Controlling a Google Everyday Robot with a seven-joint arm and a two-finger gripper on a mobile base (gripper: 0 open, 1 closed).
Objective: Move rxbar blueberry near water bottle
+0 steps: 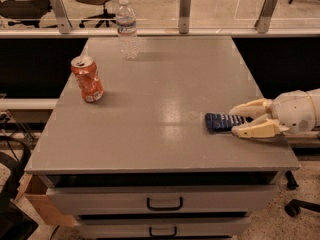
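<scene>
Reaching in from the right edge of the bench (160,149), the tool (234,121) lay low over the front right part of the top. Its two pale fingers (256,130) were drawn in close on either side of the rxbar blueberry (219,122), appearing to pinch the right end of the wrapper between them. The bar lay flat on the bench, its free left end pointing toward the middle. The water bottle (127,29) stood upright at the far edge, left of centre, well apart from the bar. A dented orange soda can (88,79) stood near the left edge, between bottle and front. Two drawers (162,201) with dark handles sat beneath the top.
</scene>
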